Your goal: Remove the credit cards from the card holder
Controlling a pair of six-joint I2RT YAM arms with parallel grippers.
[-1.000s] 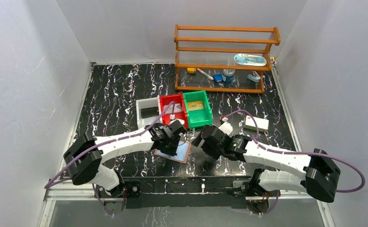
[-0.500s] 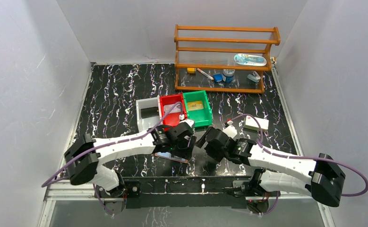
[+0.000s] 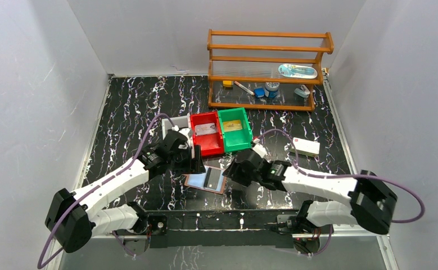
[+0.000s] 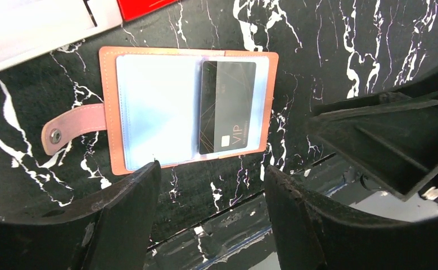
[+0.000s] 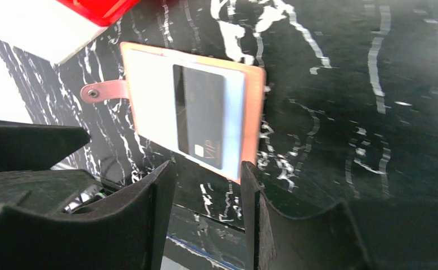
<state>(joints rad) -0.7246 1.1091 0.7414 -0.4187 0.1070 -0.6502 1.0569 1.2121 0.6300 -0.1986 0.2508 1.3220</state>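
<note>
Leftward and back goes the left arm since a second ago, so its tool [image 4: 211, 174] no longer covers the small reddish-brown leather bifold card holder [image 3: 205, 181], which now lies in plain sight, opened flat on the black white-veined tabletop [image 3: 132, 112] near its front edge, just in front of the red plastic bin [image 3: 205, 135]. Both tools are released and empty: the left hangs spread wide above the holder's back-left part, and the right tool [image 5: 206, 169] hovers with a narrower gap at the holder's right side. One dark glossy card marked VIP [image 4: 227, 107] sits in the right-hand pale grey-blue pocket; the left pocket looks empty. I judge the holder light and floppy, likely to slide or fold if tugged, so one tool should pin its leather border or strap tab [image 4: 73, 126] while the other pinches the stiff, slick card at whichever end stands free of the sleeve. Room is open to the right; the front edge and bins crowd the rest.
</note>
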